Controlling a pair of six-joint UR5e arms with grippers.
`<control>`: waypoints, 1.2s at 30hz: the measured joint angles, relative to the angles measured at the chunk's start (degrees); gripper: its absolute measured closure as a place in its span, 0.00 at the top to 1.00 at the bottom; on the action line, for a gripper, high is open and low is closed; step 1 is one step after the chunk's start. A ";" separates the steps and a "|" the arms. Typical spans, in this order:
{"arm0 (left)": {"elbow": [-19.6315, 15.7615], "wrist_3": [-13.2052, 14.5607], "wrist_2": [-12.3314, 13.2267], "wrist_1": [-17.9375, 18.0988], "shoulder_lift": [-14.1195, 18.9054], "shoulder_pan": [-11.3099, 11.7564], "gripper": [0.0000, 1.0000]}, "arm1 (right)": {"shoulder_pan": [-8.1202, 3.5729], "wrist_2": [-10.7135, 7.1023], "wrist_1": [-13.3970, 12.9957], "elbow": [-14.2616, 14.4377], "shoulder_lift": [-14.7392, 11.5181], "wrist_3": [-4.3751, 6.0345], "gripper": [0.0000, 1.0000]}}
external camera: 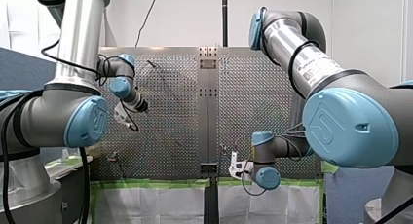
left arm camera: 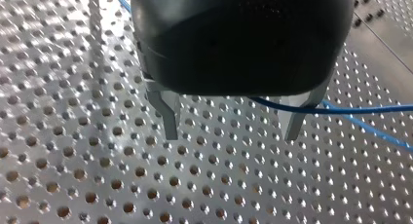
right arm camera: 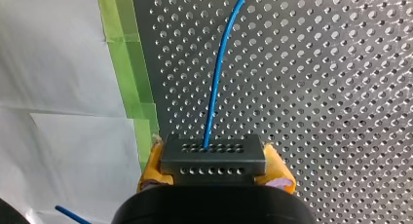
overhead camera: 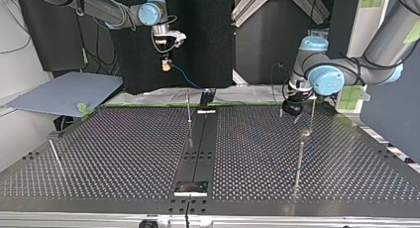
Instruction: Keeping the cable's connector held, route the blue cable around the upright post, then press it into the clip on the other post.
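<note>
Perforated metal surface filled the top view, with green tape and white sheeting along one edge. My left arm came in at the front view's left, my right arm at its right. Left hand, black body with metal fingers, hung low over the surface at the top view's right, released, fingers spread wide and gripping nothing. Right hand was up off the surface past its far edge, left of centre in the top view, yellow pads clenched on the grey connector, a block with rows of small holes. Thin post stood upright by the dark centre strip; second post stood nearer the camera at the top view's right. Blue cable left the connector's face and ran off over the holes. In the left wrist view it crossed just under the left hand's body, past one spread finger, not pinched. Could not tell whether it went around either post.
</note>
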 joint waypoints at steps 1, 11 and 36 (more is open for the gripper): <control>-0.38 -0.49 0.13 0.51 0.47 0.05 1.00 | 0.01 -0.11 -0.01 -0.01 0.00 0.00 0.00; -1.33 -5.68 0.26 5.69 5.65 0.27 1.00 | 0.01 -0.54 -0.06 0.01 0.02 -0.01 0.00; -1.31 -11.76 -2.89 5.12 10.95 0.67 1.00 | -0.02 -0.89 -0.46 -0.03 0.01 0.07 0.00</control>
